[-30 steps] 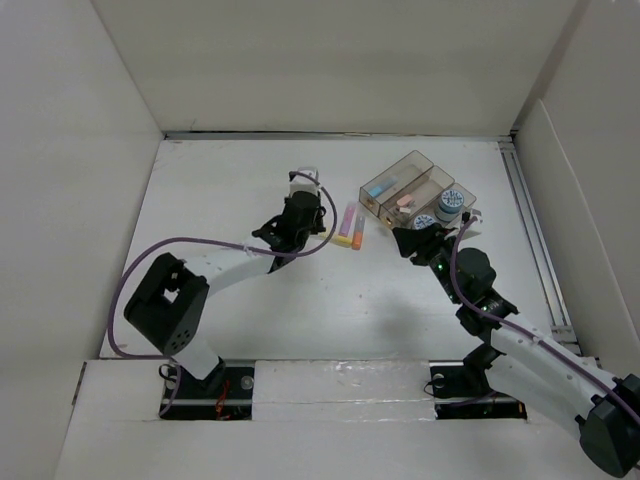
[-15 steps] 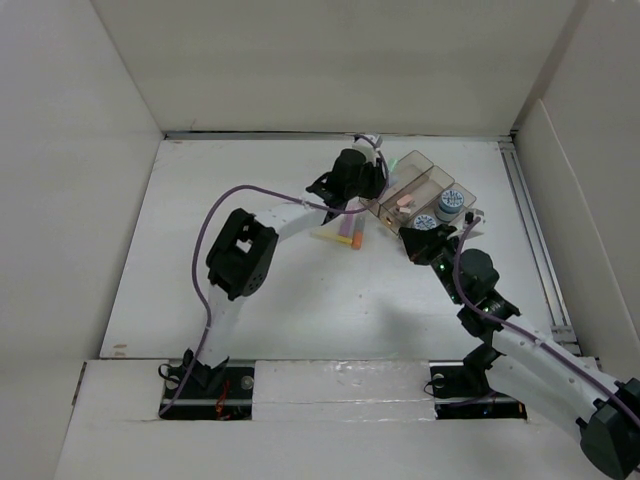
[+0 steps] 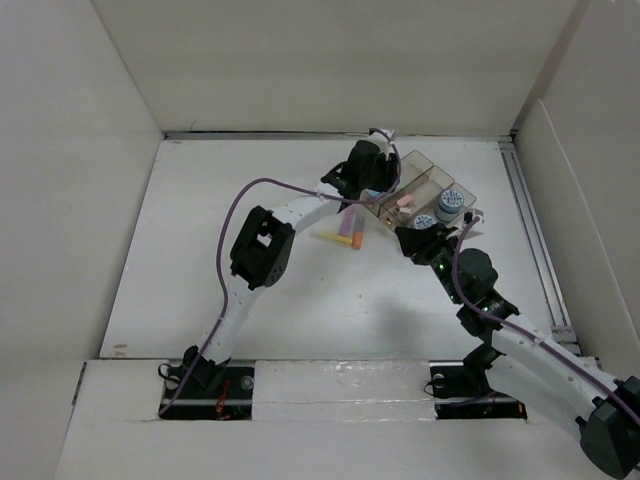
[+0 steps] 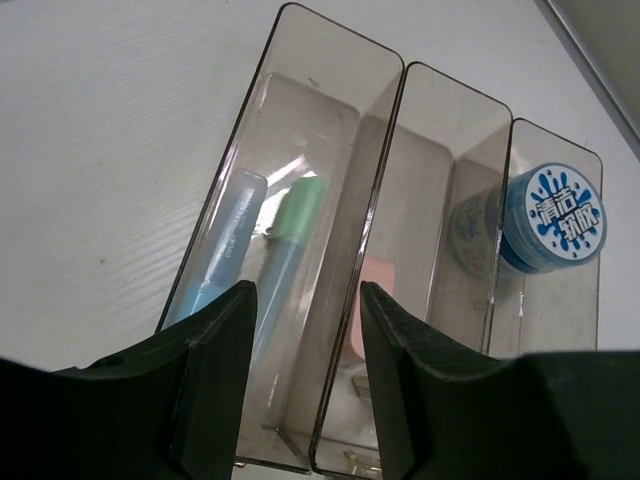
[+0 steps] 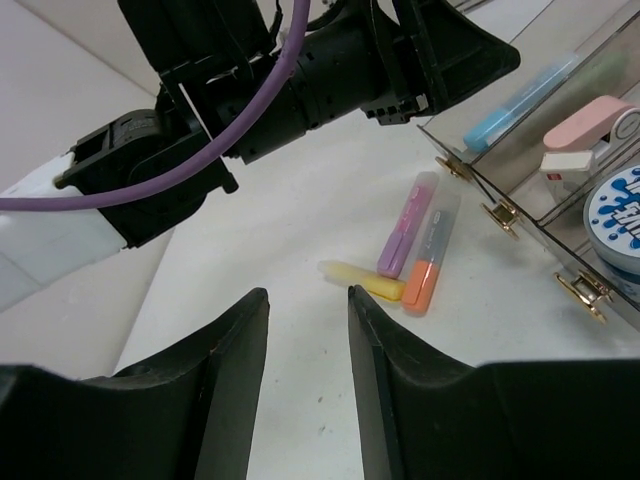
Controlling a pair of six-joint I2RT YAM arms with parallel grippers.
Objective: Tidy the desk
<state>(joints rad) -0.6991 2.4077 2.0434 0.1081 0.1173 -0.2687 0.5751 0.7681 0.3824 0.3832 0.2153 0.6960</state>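
Top external: shows the desk (image 3: pixel 200 250) as the big white surface filling the floor between the wall panels, with both arm bases at its near edge. Puts the left gripper (image 3: pixel 378 180) out over the left end of the clear tray (image 3: pixel 425 160), which sits on the far right part of the desk; jaw state unreadable from up here. Puts the right gripper (image 3: pixel 408 238) just beside the tray's near side, jaw state likewise unreadable. Finds three highlighters (image 3: pixel 346 233) lying on the desk just left of the tray, between the two arms. Left wrist: looks down into the tray, three compartments side by side. Shows its fingers (image 4: pixel 215 370) spread with nothing between them, hanging above the leftmost compartment. Finds a blue pen (image 4: pixel 225 240) and a green pen (image 4: pixel 290 235) side by side in that compartment, a pink item (image 4: pixel 372 300) in the middle one and a blue-lidded jar (image 4: pixel 555 215) in the right one. Right wrist: shows its fingers (image 5: pixel 390 380) spread too, empty, above bare desk. Finds the purple highlighter (image 5: pixel 405 235) and the orange-capped highlighter (image 5: pixel 430 260) touching side by side, and the yellow highlighter (image 5: pixel 360 280) crosswise, butting against their near ends. Catches the left arm (image 5: pixel 300 80) reaching across the top of the view, with the tray at the right edge.
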